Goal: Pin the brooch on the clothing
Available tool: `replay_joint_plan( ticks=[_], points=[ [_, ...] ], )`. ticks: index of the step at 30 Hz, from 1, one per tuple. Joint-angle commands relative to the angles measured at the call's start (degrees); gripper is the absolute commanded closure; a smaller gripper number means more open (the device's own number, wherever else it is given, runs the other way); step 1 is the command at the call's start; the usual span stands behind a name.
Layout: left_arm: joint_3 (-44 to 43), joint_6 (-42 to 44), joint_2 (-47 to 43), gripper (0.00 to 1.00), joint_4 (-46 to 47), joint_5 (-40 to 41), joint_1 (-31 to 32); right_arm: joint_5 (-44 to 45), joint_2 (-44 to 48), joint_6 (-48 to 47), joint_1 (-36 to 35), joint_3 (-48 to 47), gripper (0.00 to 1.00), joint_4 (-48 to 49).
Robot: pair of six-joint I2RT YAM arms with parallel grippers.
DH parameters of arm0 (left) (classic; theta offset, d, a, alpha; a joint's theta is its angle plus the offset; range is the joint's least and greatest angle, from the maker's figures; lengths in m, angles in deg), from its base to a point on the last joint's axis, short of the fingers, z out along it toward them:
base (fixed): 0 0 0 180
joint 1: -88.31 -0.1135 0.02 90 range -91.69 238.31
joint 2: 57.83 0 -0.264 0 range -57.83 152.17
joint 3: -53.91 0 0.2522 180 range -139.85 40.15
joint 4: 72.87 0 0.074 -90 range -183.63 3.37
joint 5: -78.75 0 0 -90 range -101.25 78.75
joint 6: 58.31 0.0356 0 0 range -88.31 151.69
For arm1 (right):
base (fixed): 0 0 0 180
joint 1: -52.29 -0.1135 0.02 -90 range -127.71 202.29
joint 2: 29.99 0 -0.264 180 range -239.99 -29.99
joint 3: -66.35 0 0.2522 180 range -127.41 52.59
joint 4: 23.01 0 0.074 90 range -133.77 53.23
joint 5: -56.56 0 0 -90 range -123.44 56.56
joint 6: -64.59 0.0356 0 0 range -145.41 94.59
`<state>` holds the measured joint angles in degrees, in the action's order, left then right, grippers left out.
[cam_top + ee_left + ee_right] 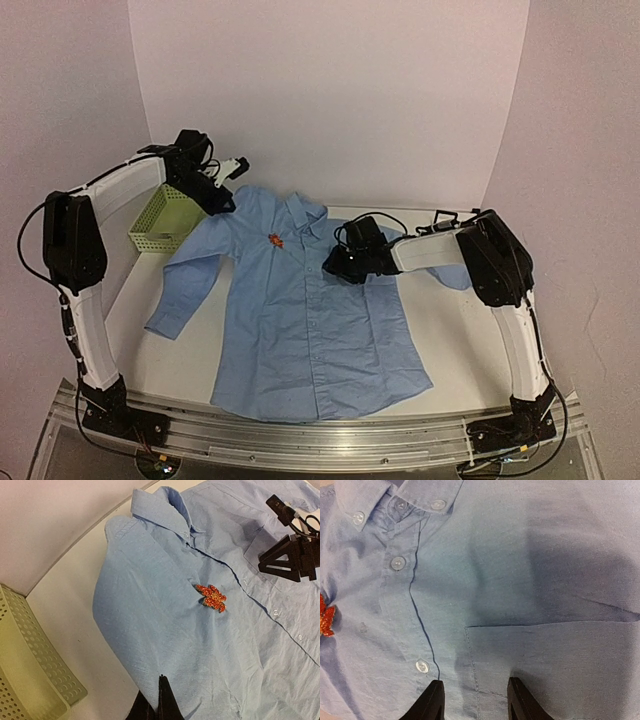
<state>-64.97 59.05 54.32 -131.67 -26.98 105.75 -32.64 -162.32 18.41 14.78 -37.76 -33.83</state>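
while l hand (161,692) is shut on shirt shoulder, r hand (476,692) part-open over shirt (310,330).

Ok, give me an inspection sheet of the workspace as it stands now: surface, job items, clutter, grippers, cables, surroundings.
Surface: white table, no spills seen.
Job's things: light blue button-up shirt spread out, front up, one shoulder lifted; small orange-red flower-shaped brooch on its chest.
Clutter: pale green perforated plastic basket, far left, beside the shirt's shoulder.
Grippers: left gripper shut, high, holding the shirt's shoulder; right gripper open, empty, over the chest pocket.
Cables: black cables looped along both arms.
Surroundings: plain white walls; nothing else seen.
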Motion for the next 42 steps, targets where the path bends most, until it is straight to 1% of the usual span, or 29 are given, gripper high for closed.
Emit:
replay_joint_plan(
  ticks=[1,7,11,15,16,17,20,21,24,27,29,30,34,37,39,42],
  points=[
    [3.64,3.58,3.64,1.00,2.73,3.20,-0.86,0.03,-2.51,0.28,0.50,1.67,0.56,-5.65],
    [-1.46,4.29,12.35,1.00,7.85,8.78,-2.90,2.01,-0.78,-0.69,0.60,3.44,0.56,-6.51],
    [-2.15,5.36,15.73,1.00,12.55,11.22,-3.34,3.30,0.46,-0.68,0.88,4.30,0.56,-7.49],
    [-2.25,5.94,17.75,0.98,13.79,12.72,-3.36,3.40,2.50,-1.77,1.15,4.70,0.56,-7.89],
    [-2.21,5.95,17.82,0.93,13.82,12.74,-3.36,3.06,3.19,-2.73,1.24,4.22,0.56,-7.88],
    [-2.14,5.95,17.68,0.84,13.81,12.69,-3.33,2.69,3.80,-4.45,1.25,3.55,0.56,-7.88],
    [-2.03,6.41,16.25,0.63,13.94,11.76,-3.35,1.75,5.68,-8.24,1.83,0.65,0.55,-7.95],
    [-2.22,6.55,15.46,0.58,13.92,11.23,-3.35,1.47,6.35,-8.61,2.34,-0.20,0.55,-7.95],
    [-3.44,6.68,12.89,0.49,13.88,8.08,-2.91,1.44,7.63,-9.13,4.06,-2.19,0.55,-7.95],
    [-5.14,7.17,12.00,0.48,13.77,6.01,-0.91,1.66,7.38,-9.00,5.71,-3.71,0.55,-8.04],
    [-6.29,7.39,13.41,0.49,13.72,4.92,0.65,1.95,6.28,-8.45,6.88,-5.07,0.59,-8.14],
    [-7.10,7.28,14.66,0.51,13.90,4.78,1.29,2.15,5.41,-7.99,7.41,-5.93,0.62,-8.19],
    [-13.42,3.72,21.72,0.61,15.81,5.93,1.84,3.78,0.25,-7.24,9.36,-10.53,0.82,-8.18],
    [-17.36,1.34,26.40,0.64,17.49,6.74,2.09,4.19,-4.53,-6.40,11.00,-14.83,0.95,-8.13],
    [-16.91,0.79,27.49,0.64,21.07,7.34,2.28,4.24,-7.03,-5.75,11.82,-17.14,0.99,-8.13],
    [-16.46,0.82,29.48,0.65,24.02,8.45,2.62,2.31,-11.35,-4.47,12.87,-21.71,1.00,-8.13]
  ],
)
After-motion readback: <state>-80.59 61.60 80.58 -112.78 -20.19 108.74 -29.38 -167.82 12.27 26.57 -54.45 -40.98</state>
